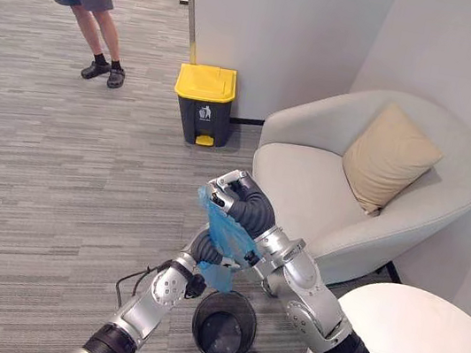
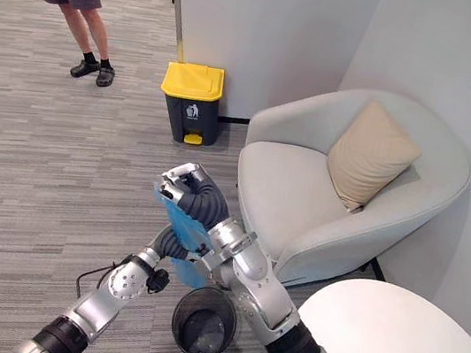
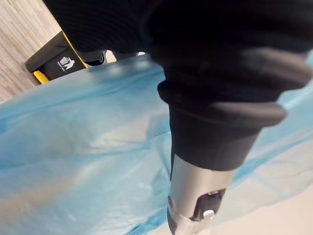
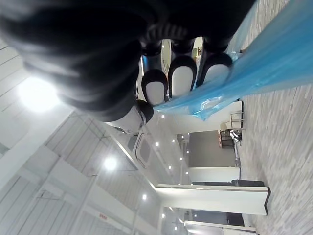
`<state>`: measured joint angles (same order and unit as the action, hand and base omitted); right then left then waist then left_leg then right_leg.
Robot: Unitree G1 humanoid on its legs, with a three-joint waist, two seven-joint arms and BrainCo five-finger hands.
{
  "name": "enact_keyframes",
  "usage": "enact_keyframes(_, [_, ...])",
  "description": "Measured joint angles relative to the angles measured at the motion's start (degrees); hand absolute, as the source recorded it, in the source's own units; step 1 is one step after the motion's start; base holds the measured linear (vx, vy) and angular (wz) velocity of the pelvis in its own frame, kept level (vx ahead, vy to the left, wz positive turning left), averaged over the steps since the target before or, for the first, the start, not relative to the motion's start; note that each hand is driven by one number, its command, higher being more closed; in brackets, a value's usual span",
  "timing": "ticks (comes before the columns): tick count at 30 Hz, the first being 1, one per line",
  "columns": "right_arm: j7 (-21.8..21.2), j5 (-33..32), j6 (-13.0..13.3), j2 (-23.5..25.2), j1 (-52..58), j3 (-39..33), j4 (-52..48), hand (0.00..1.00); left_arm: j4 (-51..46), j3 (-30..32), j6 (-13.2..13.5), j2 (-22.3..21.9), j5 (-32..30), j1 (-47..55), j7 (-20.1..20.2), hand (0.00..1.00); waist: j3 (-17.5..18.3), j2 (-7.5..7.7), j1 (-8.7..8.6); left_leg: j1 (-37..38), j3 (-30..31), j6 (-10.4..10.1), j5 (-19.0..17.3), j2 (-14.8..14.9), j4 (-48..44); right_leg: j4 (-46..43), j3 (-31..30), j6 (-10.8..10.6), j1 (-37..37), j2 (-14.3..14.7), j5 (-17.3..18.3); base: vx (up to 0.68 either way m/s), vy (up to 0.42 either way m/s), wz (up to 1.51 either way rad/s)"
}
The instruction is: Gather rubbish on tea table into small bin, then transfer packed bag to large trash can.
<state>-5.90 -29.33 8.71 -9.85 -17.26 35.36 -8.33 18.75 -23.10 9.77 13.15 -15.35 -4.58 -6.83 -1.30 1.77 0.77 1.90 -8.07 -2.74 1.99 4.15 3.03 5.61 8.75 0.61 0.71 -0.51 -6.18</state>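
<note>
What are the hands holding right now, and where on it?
The right hand pinches the blue bag by its upper edge; the left hand sits at its lower part, and whether it grips cannot be told.

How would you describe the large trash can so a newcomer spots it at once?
Look to the white wall left of the pale armchair. At its foot stands the large trash can: dark grey, square, with a yellow lid, unlike the small round black mesh bin.
</note>
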Motion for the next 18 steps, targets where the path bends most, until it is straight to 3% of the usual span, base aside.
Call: enact_keyframes(18, [1.2,-1.6,0.0,0.5,-1.3,1.8,0.0,1.00,4.2,-1.4,-0.5,-2.9,1.3,-1.4,-2.7,1.00,0.0,-0.01,-0.03,0.1,-0.2,0.0,0.0,0.0,0.2,0.0,-0.6,0.0,-0.2,0.3,0.0,0.00,0.002,-0.01])
